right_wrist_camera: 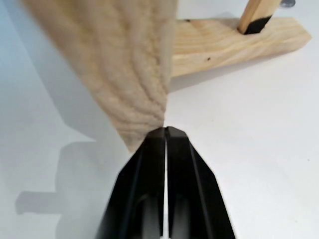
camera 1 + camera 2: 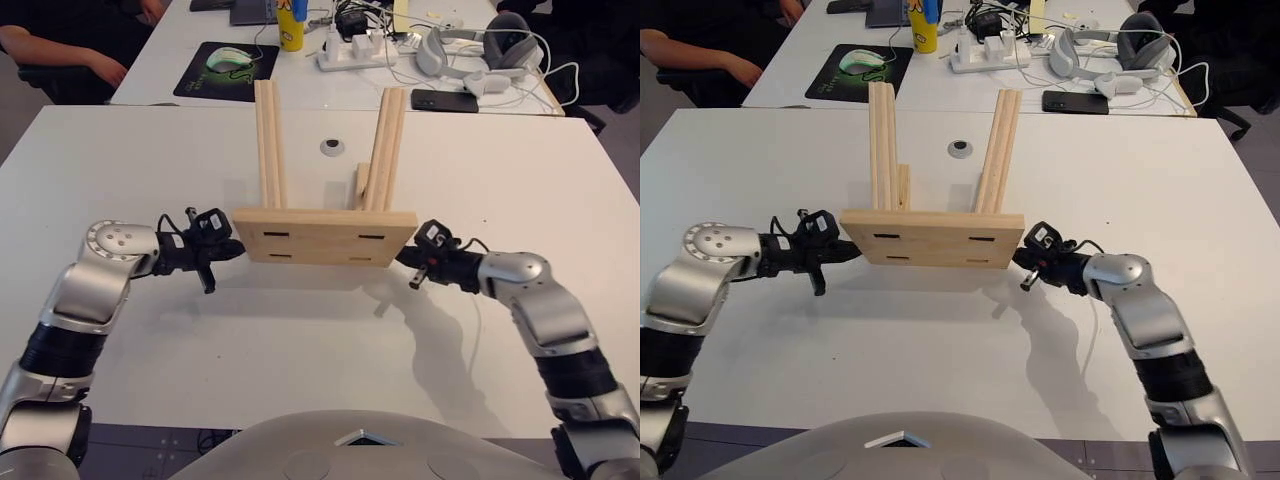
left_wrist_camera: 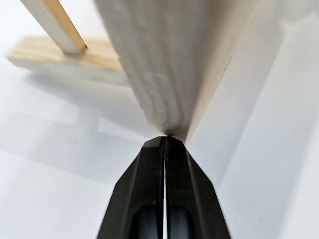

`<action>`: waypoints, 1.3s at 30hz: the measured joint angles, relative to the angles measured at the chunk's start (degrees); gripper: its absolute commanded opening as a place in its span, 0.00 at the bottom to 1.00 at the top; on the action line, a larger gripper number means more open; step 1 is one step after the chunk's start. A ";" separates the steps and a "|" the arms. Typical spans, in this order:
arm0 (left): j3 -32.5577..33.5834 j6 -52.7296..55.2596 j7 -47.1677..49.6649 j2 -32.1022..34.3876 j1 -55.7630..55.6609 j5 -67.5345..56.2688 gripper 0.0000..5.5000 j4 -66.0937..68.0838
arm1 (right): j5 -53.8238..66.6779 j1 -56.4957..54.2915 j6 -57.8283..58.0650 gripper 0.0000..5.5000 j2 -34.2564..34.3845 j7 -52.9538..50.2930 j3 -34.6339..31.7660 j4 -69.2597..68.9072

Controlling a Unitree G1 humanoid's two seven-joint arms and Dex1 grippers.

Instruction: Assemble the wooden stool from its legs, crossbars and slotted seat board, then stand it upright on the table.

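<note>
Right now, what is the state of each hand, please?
Left hand: closed, gripping nothing, tip against one end of the seat board.
Right hand: closed, gripping nothing, tip against the other end.

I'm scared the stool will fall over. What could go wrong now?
1. The seat is only squeezed between the tips of the shut fingers of the left gripper and the right gripper, one at each end edge. It could slip out and drop onto the table.
2. The legs point away across the table, so an uneven push might twist the stool sideways.
</note>
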 measured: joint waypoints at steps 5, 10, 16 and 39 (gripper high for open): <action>3.93 7.16 0.52 0.95 -1.18 -4.33 0.00 -4.61 | 5.19 -0.62 6.49 0.00 -1.88 0.33 -4.12 -5.23; 7.20 11.48 1.55 0.76 -4.54 -8.21 0.00 -7.15 | 6.43 -3.22 9.06 0.00 -3.30 0.34 -6.11 -6.17; 9.30 13.42 2.06 1.54 -7.57 -10.98 0.00 -7.90 | 7.63 -5.93 9.54 0.00 -5.05 0.53 -7.30 -6.17; 10.60 12.24 2.67 3.21 -17.82 -12.22 0.00 -1.02 | 11.31 -21.18 9.05 0.00 -9.86 3.84 -8.62 -2.02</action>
